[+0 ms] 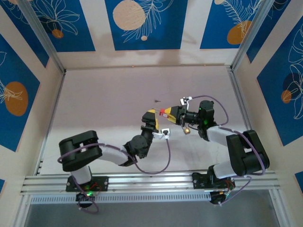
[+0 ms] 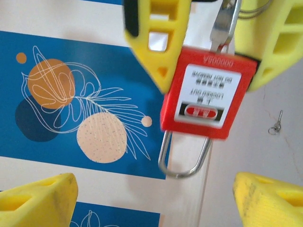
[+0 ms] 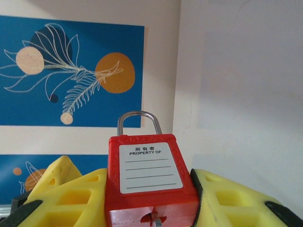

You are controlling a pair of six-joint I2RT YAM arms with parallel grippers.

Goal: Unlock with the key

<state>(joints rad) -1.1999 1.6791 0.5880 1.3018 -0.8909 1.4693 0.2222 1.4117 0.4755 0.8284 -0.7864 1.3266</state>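
right gripper (image 3: pixel 150 201): clamps red padlock (image 3: pixel 150 172) by its sides | left gripper (image 2: pixel 156 198): spread wide, clear of shackle (image 2: pixel 182 174) | both above table (image 1: pixel 94 104), well apart from walls (image 1: pixel 28 109)

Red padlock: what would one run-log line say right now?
right gripper: shut on red plastic padlock | silver metal key: in keyhole | left gripper: open, clear of key | steel shackle: looks closed
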